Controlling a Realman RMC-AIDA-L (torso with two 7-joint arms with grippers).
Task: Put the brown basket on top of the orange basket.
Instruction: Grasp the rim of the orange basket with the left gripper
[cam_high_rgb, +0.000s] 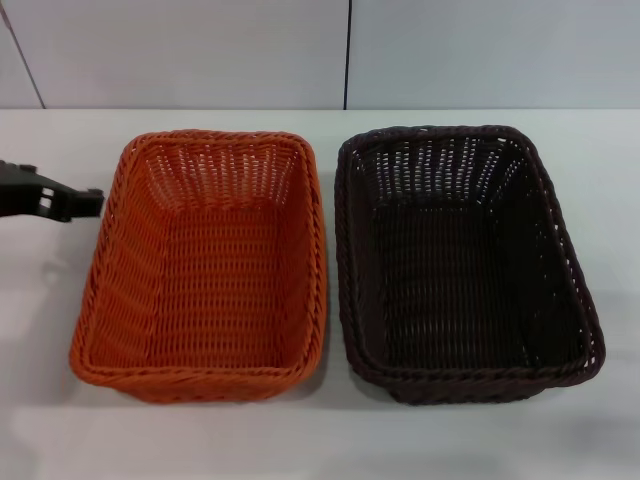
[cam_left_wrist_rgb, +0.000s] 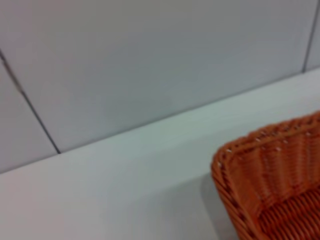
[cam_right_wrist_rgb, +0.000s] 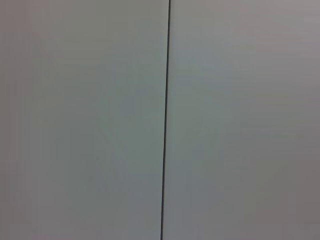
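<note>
The orange basket (cam_high_rgb: 200, 270) and the dark brown basket (cam_high_rgb: 465, 265) are showing openwork weave, sitting on a white counter (cam_high_rgb: 320, 440).

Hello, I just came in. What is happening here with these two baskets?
Nothing is being held right now. The orange basket and the brown basket stand side by side on the white table, both empty and upright. The left gripper is at the orange basket's left side, near its far corner, not touching it. The right arm is out of sight. The brown basket is not yet stacked on the orange one.
</note>
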